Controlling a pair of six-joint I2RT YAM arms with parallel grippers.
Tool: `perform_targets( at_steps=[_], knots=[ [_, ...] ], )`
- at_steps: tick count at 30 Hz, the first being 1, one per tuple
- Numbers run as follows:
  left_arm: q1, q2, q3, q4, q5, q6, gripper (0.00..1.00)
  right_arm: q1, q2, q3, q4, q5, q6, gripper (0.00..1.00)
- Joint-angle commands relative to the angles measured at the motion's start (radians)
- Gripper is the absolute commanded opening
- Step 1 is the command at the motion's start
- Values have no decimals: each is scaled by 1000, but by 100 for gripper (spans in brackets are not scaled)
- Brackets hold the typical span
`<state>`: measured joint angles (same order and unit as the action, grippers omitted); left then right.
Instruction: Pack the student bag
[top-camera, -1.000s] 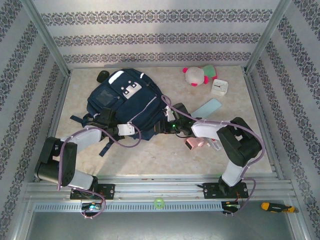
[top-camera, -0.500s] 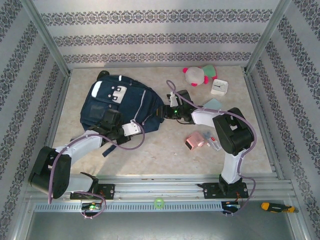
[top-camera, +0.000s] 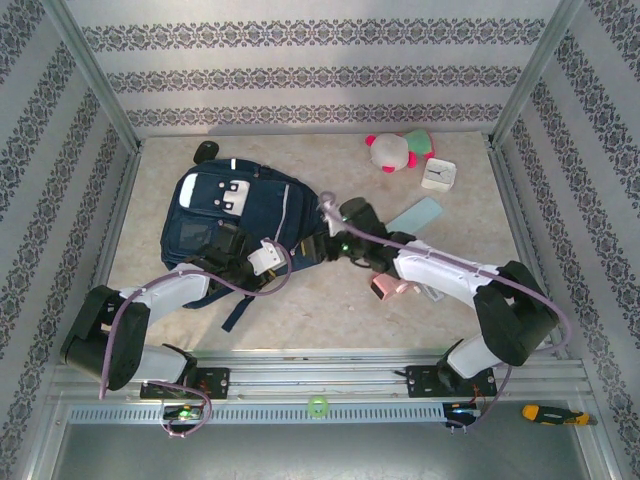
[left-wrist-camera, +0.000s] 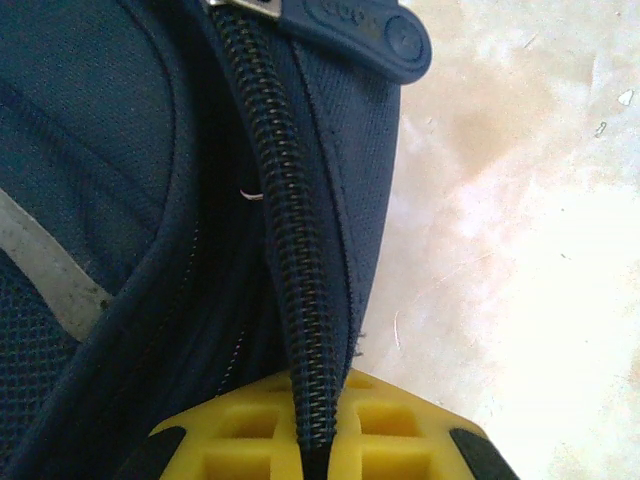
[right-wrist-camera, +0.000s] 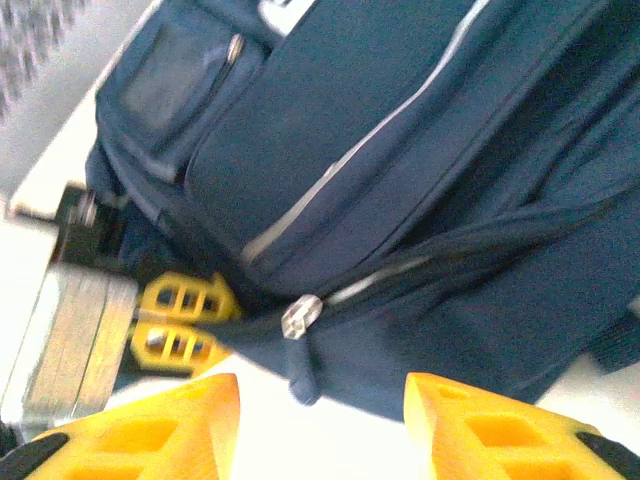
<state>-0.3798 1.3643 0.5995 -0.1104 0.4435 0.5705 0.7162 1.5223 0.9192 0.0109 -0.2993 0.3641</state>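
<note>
Pinches zip track (left-wrist-camera: 300, 300) of the student bag (top-camera: 270, 205) in closed left gripper (left-wrist-camera: 315, 445); faces zip pull (right-wrist-camera: 300, 320) just ahead with open, empty right gripper (right-wrist-camera: 320, 420)

White-and-black arms (top-camera: 440, 272), purple cables (top-camera: 250, 290), yellow latticed fingers (right-wrist-camera: 480, 430).

Right wrist view: dark navy fabric backpack (right-wrist-camera: 420, 130) blurred, cut off at top and right edges. Overhead, centre right, the white arm (top-camera: 440, 271) partly hides a small pink box (top-camera: 383, 288).
</note>
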Motion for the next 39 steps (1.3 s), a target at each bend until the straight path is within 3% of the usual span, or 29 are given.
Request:
perform_targets(
  at_steps=[1, 19, 26, 32, 39],
  knots=[
    [-15, 6, -2, 43, 75, -24, 0, 34, 42, 6, -48, 90, -59, 47],
    [-16, -2, 4, 26, 87, -24, 0, 88, 222, 95, 82, 37, -102, 45],
    [-16, -5, 5, 25, 85, -27, 0, 71, 188, 69, 66, 220, -41, 32],
    [-15, 9, 13, 14, 88, -22, 0, 56, 184, 57, 94, 132, -62, 27],
    [-15, 6, 10, 12, 89, -23, 0, 62, 202, 84, 95, 96, -77, 14]
  ],
)
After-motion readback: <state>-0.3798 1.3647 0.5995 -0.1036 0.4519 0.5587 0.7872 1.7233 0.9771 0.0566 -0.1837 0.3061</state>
